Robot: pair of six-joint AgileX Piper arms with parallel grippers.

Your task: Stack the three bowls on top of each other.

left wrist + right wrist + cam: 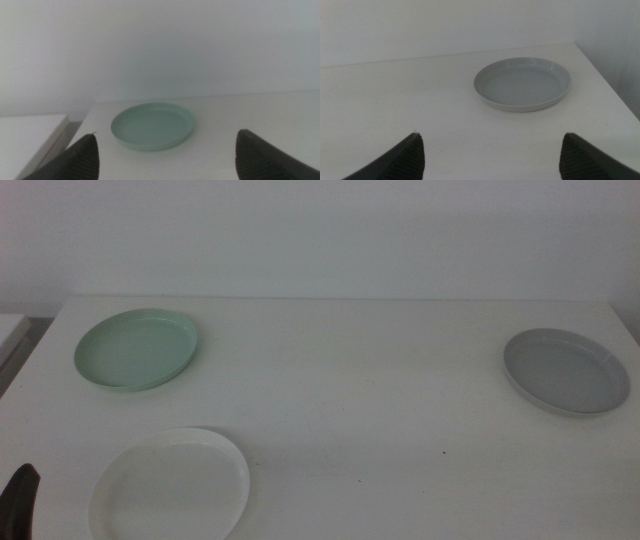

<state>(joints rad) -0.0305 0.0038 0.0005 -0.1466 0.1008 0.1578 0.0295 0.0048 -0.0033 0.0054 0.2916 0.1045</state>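
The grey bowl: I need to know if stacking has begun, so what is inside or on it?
Nothing: the grey bowl is empty and sits alone on the table. What its base covers cannot be seen.

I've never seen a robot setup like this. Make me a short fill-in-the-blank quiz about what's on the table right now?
1. The table holds ____ shallow bowls, none stacked yet.
2. The left gripper, jaws open, faces the ____ bowl.
3. The right gripper, jaws open, faces the ____ bowl.
4. The white bowl lies nearest the ____ bowl.

Missing words: three; green; grey; green
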